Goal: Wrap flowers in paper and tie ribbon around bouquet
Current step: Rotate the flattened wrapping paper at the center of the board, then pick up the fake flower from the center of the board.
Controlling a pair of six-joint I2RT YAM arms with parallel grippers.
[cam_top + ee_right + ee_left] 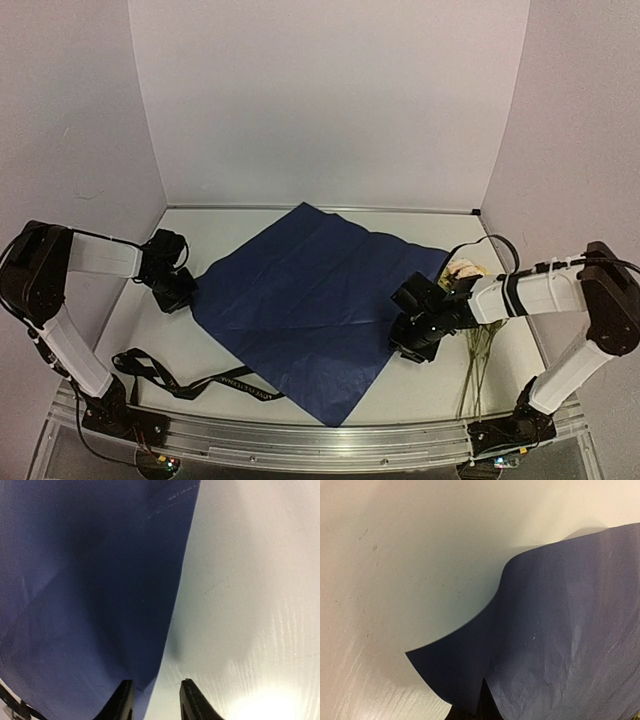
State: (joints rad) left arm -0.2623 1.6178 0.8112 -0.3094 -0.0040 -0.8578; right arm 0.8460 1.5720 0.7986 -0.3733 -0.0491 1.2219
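Note:
The paper (300, 300) lies spread on the table, dark blue side up. My left gripper (183, 293) is at its left corner. In the left wrist view that gripper (483, 702) is shut on the paper (560, 630), whose corner curls up off the table. My right gripper (410, 338) sits at the sheet's right edge. Its jaws (156, 692) stand apart, with the paper's edge (75, 580) running between them. The flowers (466, 269) lie at the right behind my right arm, stems (478, 365) pointing toward the front. The ribbon (190, 382) lies loose at the front left.
White walls close in the table (250, 225) on three sides. A metal rail (320, 440) runs along the front edge between the two arm bases.

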